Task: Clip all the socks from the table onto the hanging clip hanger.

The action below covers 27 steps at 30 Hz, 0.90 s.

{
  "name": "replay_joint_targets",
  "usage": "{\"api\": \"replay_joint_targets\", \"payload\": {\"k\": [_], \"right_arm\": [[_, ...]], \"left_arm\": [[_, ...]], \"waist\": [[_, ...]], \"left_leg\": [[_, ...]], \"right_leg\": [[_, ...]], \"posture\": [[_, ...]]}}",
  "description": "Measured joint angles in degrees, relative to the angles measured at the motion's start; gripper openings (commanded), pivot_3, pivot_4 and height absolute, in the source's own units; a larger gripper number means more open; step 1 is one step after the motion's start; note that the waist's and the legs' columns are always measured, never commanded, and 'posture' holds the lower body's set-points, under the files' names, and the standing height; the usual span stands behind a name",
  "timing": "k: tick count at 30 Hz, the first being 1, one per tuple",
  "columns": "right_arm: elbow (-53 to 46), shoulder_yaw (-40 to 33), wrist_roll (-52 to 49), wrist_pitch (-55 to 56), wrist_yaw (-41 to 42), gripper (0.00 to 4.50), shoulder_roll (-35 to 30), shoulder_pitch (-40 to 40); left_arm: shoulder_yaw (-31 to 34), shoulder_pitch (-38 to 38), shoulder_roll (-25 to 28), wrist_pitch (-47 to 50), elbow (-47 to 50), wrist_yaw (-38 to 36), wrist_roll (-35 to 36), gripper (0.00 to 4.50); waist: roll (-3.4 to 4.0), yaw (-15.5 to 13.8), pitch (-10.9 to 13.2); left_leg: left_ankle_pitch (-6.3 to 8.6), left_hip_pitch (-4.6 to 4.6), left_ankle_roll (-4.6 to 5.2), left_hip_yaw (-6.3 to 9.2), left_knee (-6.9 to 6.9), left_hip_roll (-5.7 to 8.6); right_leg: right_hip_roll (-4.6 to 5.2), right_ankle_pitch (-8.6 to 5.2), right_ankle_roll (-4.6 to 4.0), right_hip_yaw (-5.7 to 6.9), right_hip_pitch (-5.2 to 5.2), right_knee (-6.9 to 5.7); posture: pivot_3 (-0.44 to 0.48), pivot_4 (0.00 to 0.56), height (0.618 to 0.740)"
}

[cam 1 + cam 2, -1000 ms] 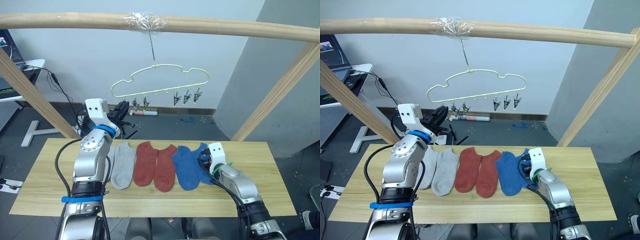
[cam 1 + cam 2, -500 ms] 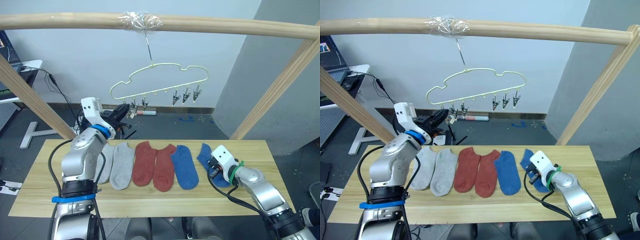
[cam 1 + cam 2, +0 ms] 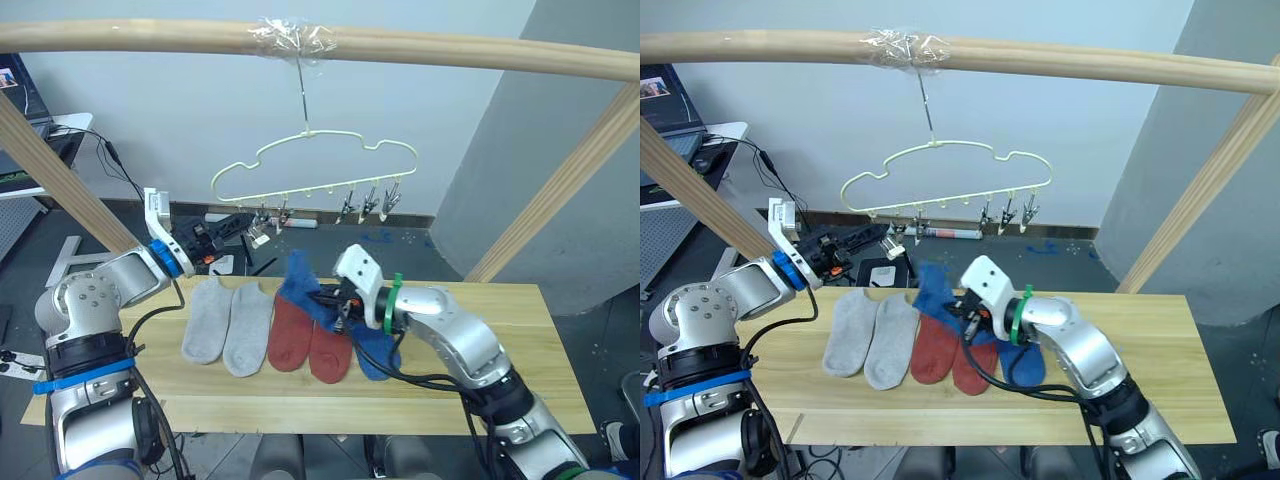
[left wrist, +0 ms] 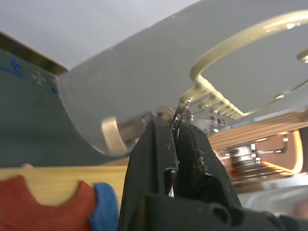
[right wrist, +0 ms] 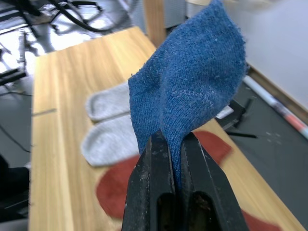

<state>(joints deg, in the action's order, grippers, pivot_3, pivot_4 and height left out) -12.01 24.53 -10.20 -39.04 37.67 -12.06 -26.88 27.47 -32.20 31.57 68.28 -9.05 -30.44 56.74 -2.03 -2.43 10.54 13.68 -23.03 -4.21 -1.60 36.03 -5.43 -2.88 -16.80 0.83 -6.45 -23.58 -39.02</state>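
Note:
Two light grey socks (image 3: 230, 320), two rust red socks (image 3: 308, 340) and one blue sock (image 3: 376, 352) lie in a row on the table (image 3: 500, 385). My right gripper (image 3: 330, 298) is shut on a second blue sock (image 5: 192, 91), holding it above the red pair with its free end standing up. The pale yellow clip hanger (image 3: 310, 160) hangs tilted from the pole. My left gripper (image 4: 174, 126) is shut on a silver clip (image 4: 179, 111) at the hanger's left end. Three more clips (image 3: 368, 203) dangle at its right.
A thick wooden pole frame (image 3: 420, 48) spans overhead, with slanted legs at both sides of the table. Cables and a white desk (image 3: 60, 130) stand on the floor at the far left. Bare wood lies at the table's right end.
My right gripper has carried the blue sock up and left, from the table's right side to above the red socks. My left gripper has turned with the hanger's clip, and the hanger has moved a little left.

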Motion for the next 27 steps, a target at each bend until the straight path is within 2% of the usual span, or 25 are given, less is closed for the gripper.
{"api": "replay_joint_targets", "payload": {"k": [18, 27], "right_arm": [[7.55, 1.59, 1.33, 3.37, -0.03, 0.02, 4.60, -6.13], [8.69, 1.68, 3.37, 5.02, -0.05, 0.02, 4.61, -6.70]], "left_arm": [[2.02, 0.68, -1.79, 5.06, 2.62, 6.06, 7.60, 0.00], [1.97, 0.85, -1.76, 5.56, 3.00, 6.20, 9.03, 0.00]], "waist": [[-0.20, -0.82, 0.34], [-0.21, -0.87, 0.35]], "left_leg": [[0.01, -0.11, -0.08, 0.06, -0.03, -0.03], [-0.15, -0.75, -0.37, 0.28, 0.05, -0.04]], "right_leg": [[0.03, 0.02, -0.06, 0.10, -0.09, -0.01], [0.06, 0.03, -0.08, 0.36, -0.60, -0.06]], "posture": [[0.256, 0.199, 0.740], [0.253, 0.198, 0.740]]}}
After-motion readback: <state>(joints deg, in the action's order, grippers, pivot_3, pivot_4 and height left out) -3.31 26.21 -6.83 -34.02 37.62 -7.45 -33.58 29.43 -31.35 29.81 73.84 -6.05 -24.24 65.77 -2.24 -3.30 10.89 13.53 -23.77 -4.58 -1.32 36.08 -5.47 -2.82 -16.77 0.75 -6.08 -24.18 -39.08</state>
